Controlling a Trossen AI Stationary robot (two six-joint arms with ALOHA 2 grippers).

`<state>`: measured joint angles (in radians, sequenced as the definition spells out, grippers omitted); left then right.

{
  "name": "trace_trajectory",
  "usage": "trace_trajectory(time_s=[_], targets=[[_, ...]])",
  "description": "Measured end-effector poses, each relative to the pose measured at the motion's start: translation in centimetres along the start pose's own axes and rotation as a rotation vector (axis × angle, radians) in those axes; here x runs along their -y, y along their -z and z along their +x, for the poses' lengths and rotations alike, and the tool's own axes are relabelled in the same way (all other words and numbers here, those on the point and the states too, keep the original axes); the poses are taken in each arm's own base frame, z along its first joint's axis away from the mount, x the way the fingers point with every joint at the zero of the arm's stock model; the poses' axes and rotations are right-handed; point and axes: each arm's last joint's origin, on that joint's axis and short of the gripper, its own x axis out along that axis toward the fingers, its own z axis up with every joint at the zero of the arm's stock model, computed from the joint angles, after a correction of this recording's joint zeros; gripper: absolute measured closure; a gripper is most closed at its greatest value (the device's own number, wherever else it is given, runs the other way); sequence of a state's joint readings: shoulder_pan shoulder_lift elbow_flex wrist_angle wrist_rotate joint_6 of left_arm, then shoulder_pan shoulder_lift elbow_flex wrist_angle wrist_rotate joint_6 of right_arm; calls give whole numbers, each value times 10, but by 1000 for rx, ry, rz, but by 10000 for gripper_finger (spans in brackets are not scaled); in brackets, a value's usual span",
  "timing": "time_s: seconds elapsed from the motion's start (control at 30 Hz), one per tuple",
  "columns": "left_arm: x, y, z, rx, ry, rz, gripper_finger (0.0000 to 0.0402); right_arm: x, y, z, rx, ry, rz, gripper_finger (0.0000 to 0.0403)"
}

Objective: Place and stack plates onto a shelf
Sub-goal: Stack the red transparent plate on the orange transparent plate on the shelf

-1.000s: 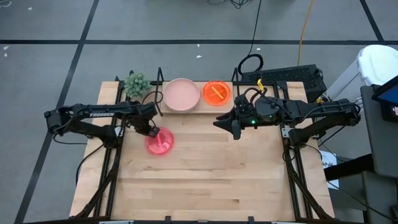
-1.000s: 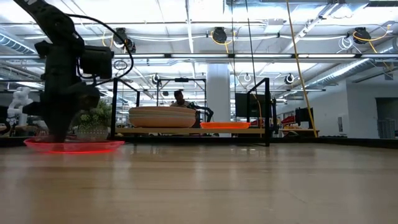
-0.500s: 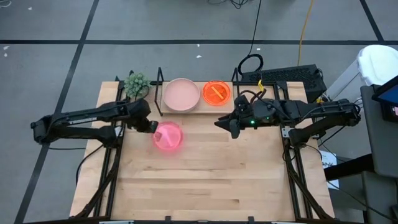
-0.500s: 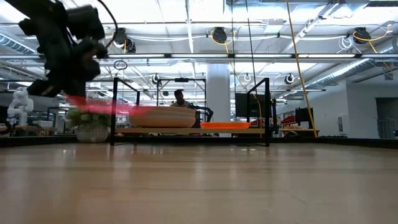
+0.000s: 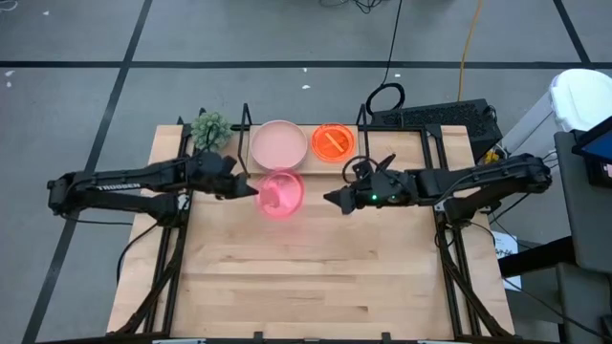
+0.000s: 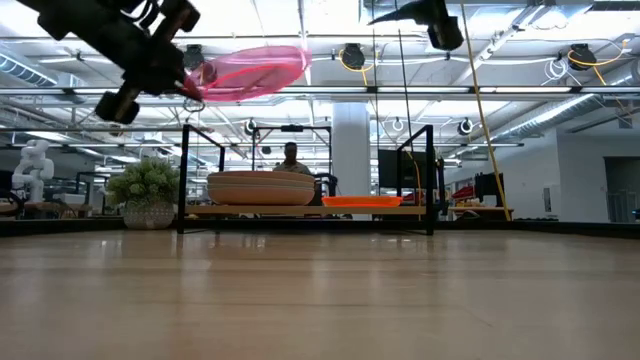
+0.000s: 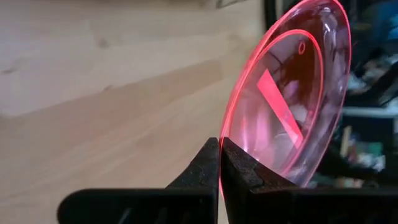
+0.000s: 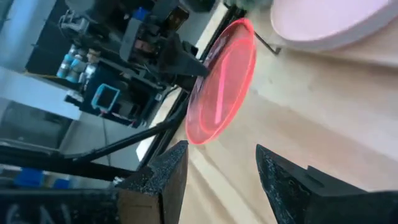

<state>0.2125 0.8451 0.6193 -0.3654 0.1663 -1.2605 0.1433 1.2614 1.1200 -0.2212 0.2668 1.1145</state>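
Note:
A translucent neon pink plate (image 5: 280, 194) hangs in the air in front of the shelf, high above the table in the low view (image 6: 250, 70). My left gripper (image 5: 251, 188) is shut on its left rim. My right gripper (image 5: 335, 199) is open, just right of the plate and apart from it; its wrist view shows the plate (image 8: 221, 81) ahead of the fingers. The shelf (image 6: 305, 208) stands at the far edge. On it rest a stack topped by a pale pink plate (image 5: 278, 145) and an orange plate (image 5: 333, 141). My left gripper pinches the pink plate's rim (image 7: 225, 144) between its two shut fingers, at the plate's left edge. The fingers come at it slanting downward from the table's left. The plate is lifted clear of the table, its free right side (image 6: 300, 60) tilted slightly upward.
A small potted plant (image 5: 209, 128) stands at the shelf's left end. A black keyboard (image 5: 445, 117) lies beyond the table's far right corner. The wooden tabletop (image 5: 316, 277) stretches toward the near edge. A person (image 6: 290, 158) sits in the room behind the shelf.
My left gripper has lifted the pink plate off the table and carried it up and toward the right, to a spot in front of the shelf's pale pink stack. My right gripper has moved lower.

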Motion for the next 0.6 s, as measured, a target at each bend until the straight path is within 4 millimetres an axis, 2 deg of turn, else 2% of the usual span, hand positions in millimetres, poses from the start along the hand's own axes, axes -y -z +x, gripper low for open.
trace_trajectory(time_s=[0.13,0.4,0.6], targets=[[11,4,4,77,66,-16,398,-7,5,7,85,-20,-127,230],[26,13,4,268,150,40,398,-20,4,4,229,10,-486,230],[38,16,2,414,210,148,398,-22,-3,4,255,26,-595,247]])
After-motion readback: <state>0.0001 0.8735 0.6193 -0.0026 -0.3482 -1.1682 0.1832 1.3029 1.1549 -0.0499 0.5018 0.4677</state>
